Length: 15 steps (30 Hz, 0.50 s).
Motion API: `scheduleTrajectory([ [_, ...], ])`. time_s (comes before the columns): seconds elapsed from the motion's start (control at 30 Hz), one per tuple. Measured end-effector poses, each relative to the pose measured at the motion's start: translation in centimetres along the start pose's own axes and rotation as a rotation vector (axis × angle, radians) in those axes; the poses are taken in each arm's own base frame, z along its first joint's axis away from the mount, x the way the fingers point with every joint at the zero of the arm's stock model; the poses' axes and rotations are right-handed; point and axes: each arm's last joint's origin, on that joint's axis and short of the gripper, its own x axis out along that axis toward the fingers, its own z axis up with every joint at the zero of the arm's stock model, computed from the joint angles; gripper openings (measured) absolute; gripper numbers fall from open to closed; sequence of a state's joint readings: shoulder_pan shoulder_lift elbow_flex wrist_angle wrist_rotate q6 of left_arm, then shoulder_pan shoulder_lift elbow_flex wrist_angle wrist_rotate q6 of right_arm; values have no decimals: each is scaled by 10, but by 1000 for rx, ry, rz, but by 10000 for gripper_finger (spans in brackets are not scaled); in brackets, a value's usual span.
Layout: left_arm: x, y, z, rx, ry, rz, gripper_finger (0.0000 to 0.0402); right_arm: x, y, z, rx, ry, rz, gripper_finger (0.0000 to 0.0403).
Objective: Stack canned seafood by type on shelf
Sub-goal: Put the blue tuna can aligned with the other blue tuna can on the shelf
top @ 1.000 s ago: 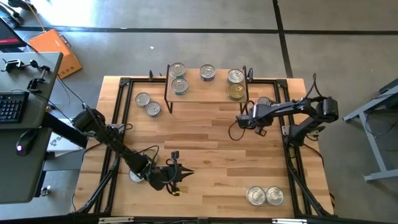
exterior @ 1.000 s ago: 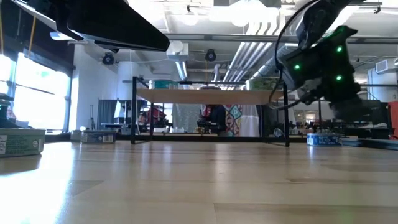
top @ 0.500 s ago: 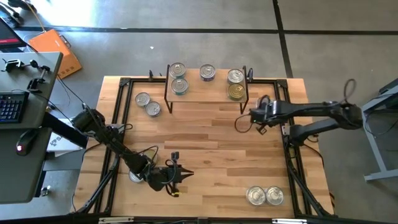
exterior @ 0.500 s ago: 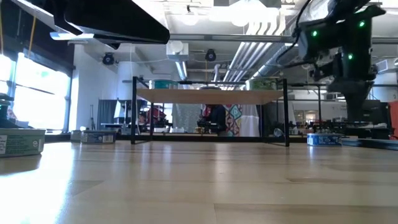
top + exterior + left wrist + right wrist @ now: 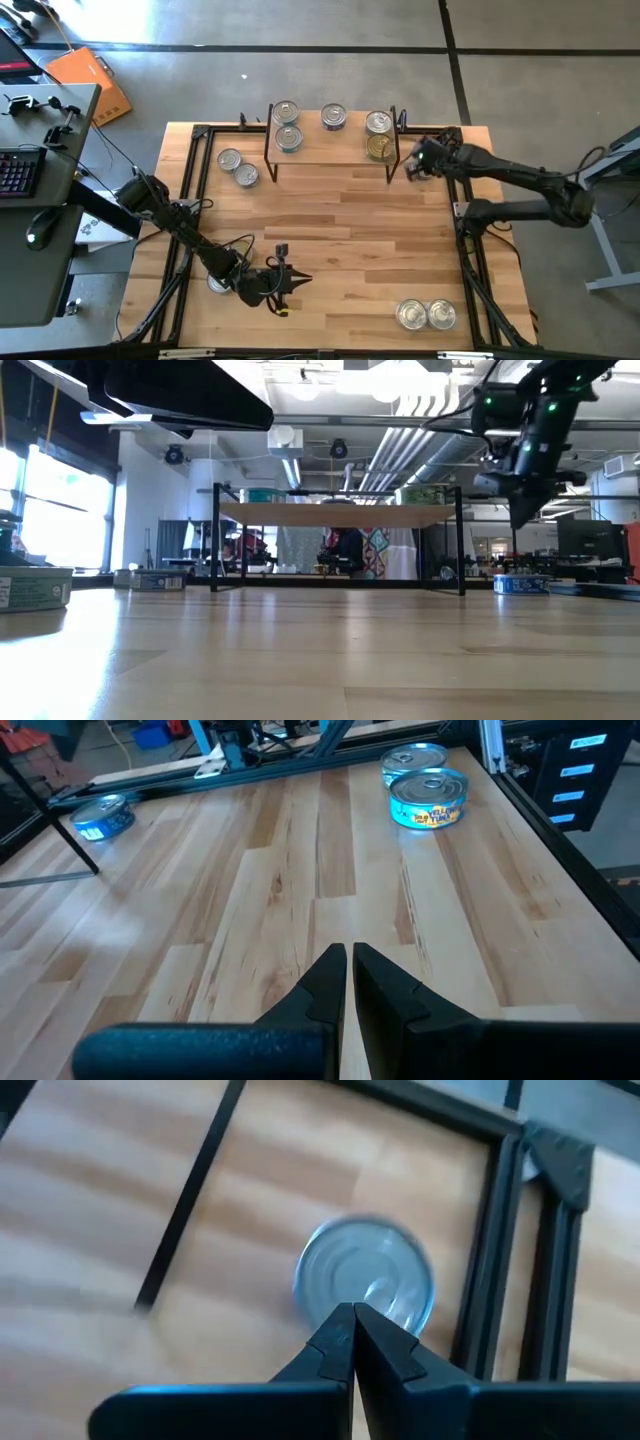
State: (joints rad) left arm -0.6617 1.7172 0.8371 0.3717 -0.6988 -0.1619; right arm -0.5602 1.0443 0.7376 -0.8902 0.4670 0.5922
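The shelf (image 5: pixel 335 142) stands at the table's far edge and also shows in the low view (image 5: pixel 340 515). Several silver-topped cans (image 5: pixel 288 137) and one gold-topped can (image 5: pixel 380 148) stand on it. One silver-topped can (image 5: pixel 365 1275) stands on the table just right of the shelf's right legs. My right gripper (image 5: pixel 352 1312) is shut and hovers over this can, pointing down; it also shows in the high view (image 5: pixel 415 165). My left gripper (image 5: pixel 287 280) is shut and empty, low over the table near its front edge, and shows in its wrist view (image 5: pixel 350 955).
Two cans (image 5: pixel 238 168) stand on the table left of the shelf, and two (image 5: pixel 426 315) near the front right corner. One can (image 5: pixel 217 284) lies partly under my left arm. A black frame rail (image 5: pixel 480 1280) runs close beside the can under my right gripper.
My right gripper has gone from in front of the shelf's right end toward the table's far right, farther from the low camera. It now stands over the can beside the shelf's right legs. My left arm has kept still.
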Motion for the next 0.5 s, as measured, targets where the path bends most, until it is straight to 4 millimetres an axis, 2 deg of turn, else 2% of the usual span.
scheduleTrajectory([
  [0.23, 0, 0, 0, -1, 0, 0, 14, 16, -26, 20, 107, 25, 21, 0],
  [0.5, 0, 0, 0, -5, -1, 0, 14, 37, -28, 27, 115, 94, 35, 0],
])
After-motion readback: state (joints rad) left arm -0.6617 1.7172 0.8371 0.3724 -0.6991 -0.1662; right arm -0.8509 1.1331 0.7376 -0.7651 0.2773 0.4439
